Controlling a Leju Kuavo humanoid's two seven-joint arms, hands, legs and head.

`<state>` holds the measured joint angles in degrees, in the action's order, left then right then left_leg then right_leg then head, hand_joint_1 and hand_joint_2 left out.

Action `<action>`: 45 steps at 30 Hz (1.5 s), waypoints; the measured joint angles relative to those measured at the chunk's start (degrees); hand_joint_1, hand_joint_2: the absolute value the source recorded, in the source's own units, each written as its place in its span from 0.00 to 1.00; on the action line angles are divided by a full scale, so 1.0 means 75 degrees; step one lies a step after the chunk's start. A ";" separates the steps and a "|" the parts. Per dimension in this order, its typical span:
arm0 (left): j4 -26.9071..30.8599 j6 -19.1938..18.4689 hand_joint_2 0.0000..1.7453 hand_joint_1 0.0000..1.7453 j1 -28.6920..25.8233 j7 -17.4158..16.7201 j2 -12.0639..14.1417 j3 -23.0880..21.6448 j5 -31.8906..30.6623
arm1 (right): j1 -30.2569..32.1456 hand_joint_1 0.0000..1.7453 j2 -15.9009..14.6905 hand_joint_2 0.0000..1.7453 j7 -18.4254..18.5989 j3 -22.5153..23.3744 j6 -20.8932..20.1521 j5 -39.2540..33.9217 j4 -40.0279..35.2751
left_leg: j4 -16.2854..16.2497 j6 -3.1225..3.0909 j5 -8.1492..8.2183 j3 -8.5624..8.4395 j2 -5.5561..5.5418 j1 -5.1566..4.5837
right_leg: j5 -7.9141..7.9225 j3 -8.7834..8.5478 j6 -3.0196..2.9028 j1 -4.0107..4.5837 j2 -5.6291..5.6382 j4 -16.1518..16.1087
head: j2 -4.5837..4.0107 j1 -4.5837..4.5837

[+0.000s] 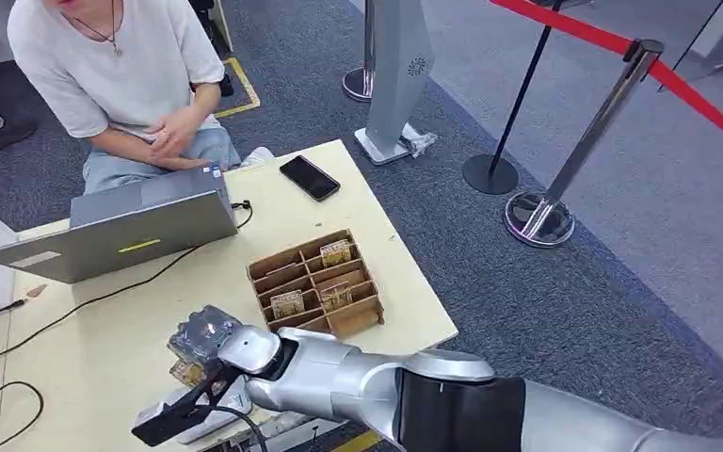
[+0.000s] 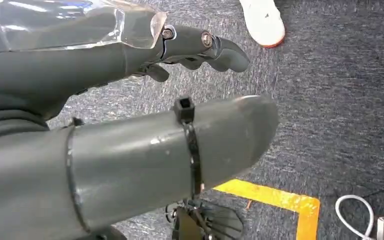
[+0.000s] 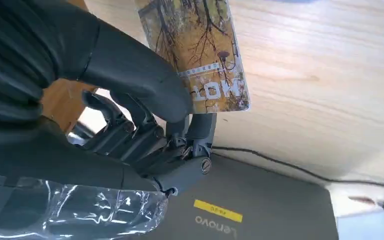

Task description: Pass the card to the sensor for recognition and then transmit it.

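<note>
My right hand (image 1: 205, 339) hangs low over the near left part of the table, its arm reaching in from the lower right. It pinches a card (image 3: 200, 55) printed with autumn trees between thumb and fingers. In the head view the card (image 1: 188, 373) peeks out under the hand, just above the white sensor device (image 1: 174, 419) at the table's front edge. Whether the card touches the sensor I cannot tell. My left hand (image 2: 130, 100) hangs above the carpet, holding nothing, with its fingers (image 2: 200, 44) stretched out.
A wooden divided box (image 1: 315, 282) with a few cards stands mid-table, to the right of my hand. Behind are an open laptop (image 1: 132, 226), a black phone (image 1: 309, 177) and a seated person (image 1: 122, 66). Cables (image 1: 104, 297) cross the left side. Stanchions (image 1: 546, 212) stand on the right.
</note>
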<state>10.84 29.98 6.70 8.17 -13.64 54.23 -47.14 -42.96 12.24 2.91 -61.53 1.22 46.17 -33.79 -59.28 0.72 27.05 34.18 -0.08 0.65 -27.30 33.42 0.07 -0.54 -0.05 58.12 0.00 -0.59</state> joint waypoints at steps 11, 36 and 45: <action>0.0000 0.0167 0.00 0.00 -0.0191 0.0551 0.0085 0.0003 0.0017 | 0.0069 1.00 -0.0539 1.00 -0.0595 0.1149 -0.0728 -0.1327 -0.1980 | 0.0000 0.0000 0.0001 0.0001 0.0002 0.0000 | 0.0000 0.0002 0.0000 0.0000 0.0002 -0.0001 | 0.0000 0.0000; 0.0000 -0.0063 0.00 0.00 -0.0180 0.0379 0.0070 0.0023 0.0049 | 0.0390 1.00 -0.1320 1.00 -0.1269 0.2898 0.0164 -0.2384 -0.3935 | -0.0005 -0.0001 0.0001 0.0002 0.0000 -0.0003 | 0.0002 0.0001 0.0002 -0.0004 0.0001 -0.0002 | 0.0000 0.0003; 0.0000 0.0750 0.00 0.00 0.0086 0.0866 -0.0230 -0.0023 -0.0044 | -0.1485 1.00 -0.1408 1.00 -0.1627 0.4151 0.3084 -0.0709 -0.2885 | -0.0008 -0.0006 -0.0008 0.0002 0.0004 -0.0003 | 0.0020 0.0000 0.0005 -0.0005 0.0006 0.0000 | 0.0000 0.0000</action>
<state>10.84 35.61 7.34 14.67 -15.37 54.05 -47.47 -54.09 1.68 -9.29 -30.40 24.35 40.85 -55.42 -59.33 0.67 26.99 34.20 -0.05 0.62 -27.15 33.42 0.11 -0.58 0.00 58.12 0.00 -0.59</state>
